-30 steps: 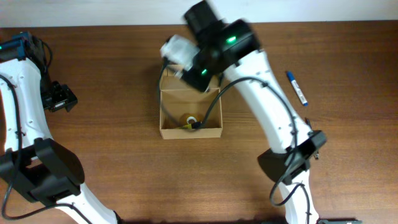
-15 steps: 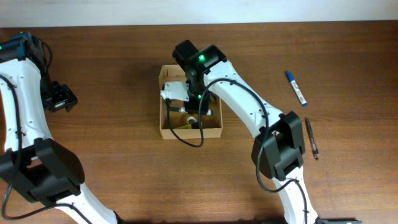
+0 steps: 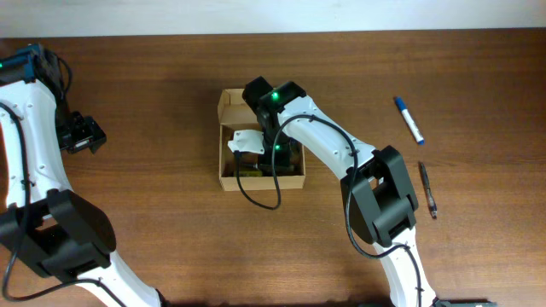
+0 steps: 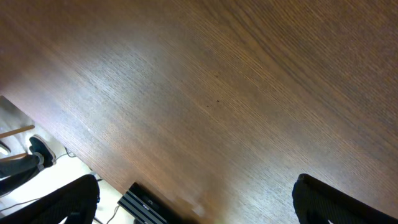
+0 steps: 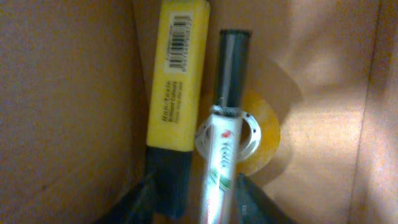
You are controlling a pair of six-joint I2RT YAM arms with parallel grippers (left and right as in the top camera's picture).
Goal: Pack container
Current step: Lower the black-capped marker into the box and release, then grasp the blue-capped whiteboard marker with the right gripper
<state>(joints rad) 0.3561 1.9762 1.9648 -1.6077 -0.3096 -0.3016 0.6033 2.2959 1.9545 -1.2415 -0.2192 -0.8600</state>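
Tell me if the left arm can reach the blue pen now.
Probably not: the blue pen lies far right, the left end effector hangs far left, with the box and right arm between them.

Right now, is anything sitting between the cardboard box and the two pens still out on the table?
No loose thing lies on the table between the container and the blue marker or dark pen. Only the right arm spans that gap, its right gripper down inside the open box.
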